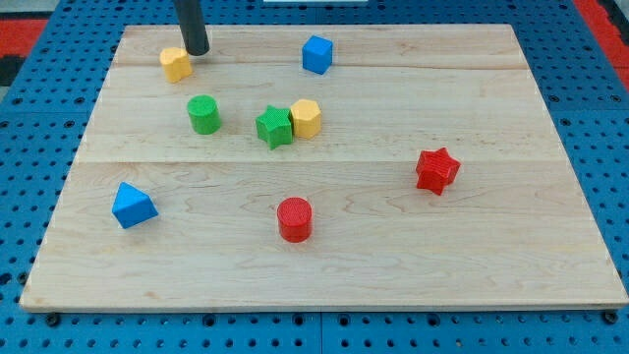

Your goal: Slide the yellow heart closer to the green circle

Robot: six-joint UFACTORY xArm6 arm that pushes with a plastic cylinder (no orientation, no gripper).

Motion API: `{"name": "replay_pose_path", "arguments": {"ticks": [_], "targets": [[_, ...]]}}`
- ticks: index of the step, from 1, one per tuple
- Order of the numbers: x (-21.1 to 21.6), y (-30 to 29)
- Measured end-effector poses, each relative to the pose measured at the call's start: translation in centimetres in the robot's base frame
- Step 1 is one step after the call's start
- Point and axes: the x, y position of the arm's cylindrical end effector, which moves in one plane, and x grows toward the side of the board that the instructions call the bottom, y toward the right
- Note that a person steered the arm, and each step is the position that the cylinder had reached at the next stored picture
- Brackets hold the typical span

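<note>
The yellow heart (176, 64) lies near the board's top left. The green circle (204, 114) stands below it and slightly to the right, a short gap away. My tip (198, 52) is down on the board just to the right of the yellow heart, at its upper right edge, touching or almost touching it.
A green star (274, 126) and a yellow hexagon (307, 118) sit touching right of the green circle. A blue cube (317, 54) is at the top centre. A red star (436, 170), a red cylinder (294, 218) and a blue triangle (133, 206) lie lower. The wooden board (550, 256) rests on blue pegboard.
</note>
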Motion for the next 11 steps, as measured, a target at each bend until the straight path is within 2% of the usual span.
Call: {"name": "replay_pose_path", "arguments": {"ticks": [1, 2, 3, 4, 5, 6, 7, 8, 10, 11], "targets": [[0.0, -0.2], [0.0, -5.2], [0.9, -7.7], [2.7, -3.6], [2.3, -0.1], [0.8, 0.5], [3.4, 6.1], [6.9, 8.0], [0.2, 3.6], [1.1, 1.6]]}}
